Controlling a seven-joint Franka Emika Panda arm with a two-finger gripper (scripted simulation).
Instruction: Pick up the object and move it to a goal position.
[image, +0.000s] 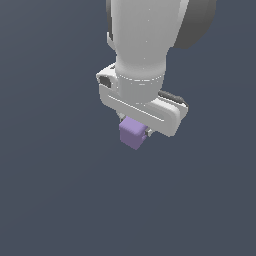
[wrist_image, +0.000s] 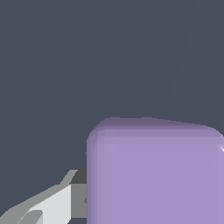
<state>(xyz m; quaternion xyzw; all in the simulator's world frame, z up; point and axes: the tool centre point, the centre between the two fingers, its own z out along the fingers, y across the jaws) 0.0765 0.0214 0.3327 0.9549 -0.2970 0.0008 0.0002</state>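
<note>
The lavender cube (image: 133, 133) sits right under the white gripper (image: 135, 131) in the middle of the exterior view. The white hand hides most of the fingers; one finger (image: 148, 134) shows beside the cube on the exterior view's right. In the wrist view the cube (wrist_image: 155, 175) fills much of the picture, very close to the camera, and one grey-white finger (wrist_image: 65, 199) presses against its side. The gripper is shut on the cube. No goal marker shows in either view.
A plain dark grey-blue surface (image: 60, 190) fills the background of both views. The white arm (image: 145, 35) comes down from the top of the exterior view. Nothing else shows.
</note>
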